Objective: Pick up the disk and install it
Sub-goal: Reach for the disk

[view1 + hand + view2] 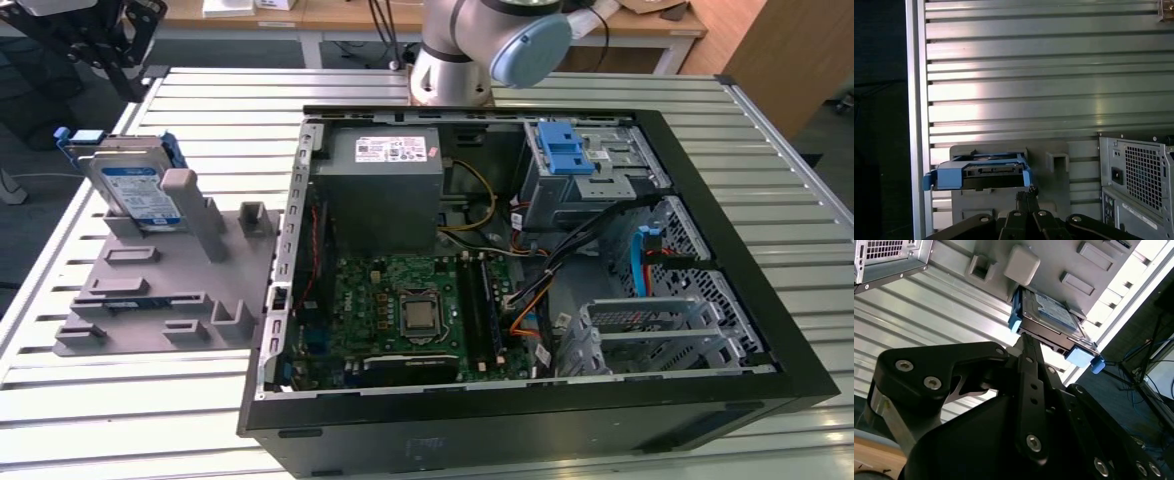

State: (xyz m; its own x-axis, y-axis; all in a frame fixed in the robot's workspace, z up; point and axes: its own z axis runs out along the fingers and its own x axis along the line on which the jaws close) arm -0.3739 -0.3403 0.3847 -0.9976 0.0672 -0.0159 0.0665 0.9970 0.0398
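The disk (138,190) stands in the fixture plate (147,300) on your worktop (120,400), not yet picked up or installed. Your claw (1026,342) hovers just beside it, closed on nothing.

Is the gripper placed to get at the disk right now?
Probably yes. The disk stands upright in the fixture plate, outside the case, its upper edge bare. In both wrist views the gripper sits close to it with nothing between. Its jaws look shut, so they would have to open.
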